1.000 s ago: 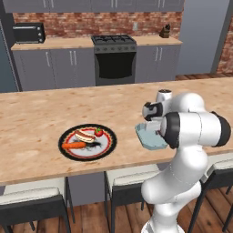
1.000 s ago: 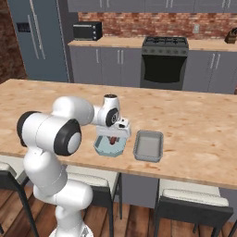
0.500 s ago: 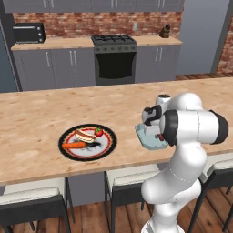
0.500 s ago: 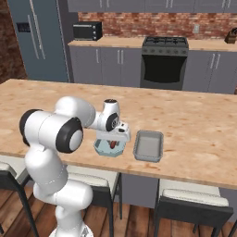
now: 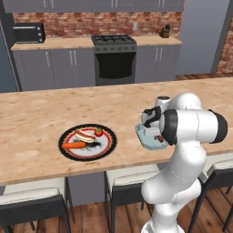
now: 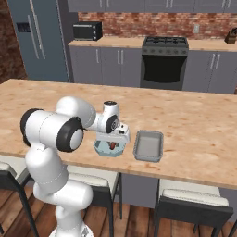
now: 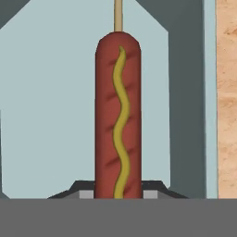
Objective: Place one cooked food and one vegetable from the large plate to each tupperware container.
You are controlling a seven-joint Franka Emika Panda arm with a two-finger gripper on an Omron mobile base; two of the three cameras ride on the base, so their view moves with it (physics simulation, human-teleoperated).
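One arm folded low over the counter's (image 6: 194,125) near edge; gripper (image 7: 118,195) clamped on a mustard-striped sausage (image 7: 118,115) above the tupperware container (image 6: 110,148).

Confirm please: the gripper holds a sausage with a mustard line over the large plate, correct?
Not quite. The gripper holds the sausage with a mustard line over a tupperware container, not over the large plate. The hand view shows the pale tray beneath it.

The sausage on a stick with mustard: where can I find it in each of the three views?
Left base view: a reddish sliver at the gripper, over the tupperware container.
Right base view: in the container left of the other tray, under the hand.
Hand view: centre, upright.
Shared landmark: that pale blue-grey container.
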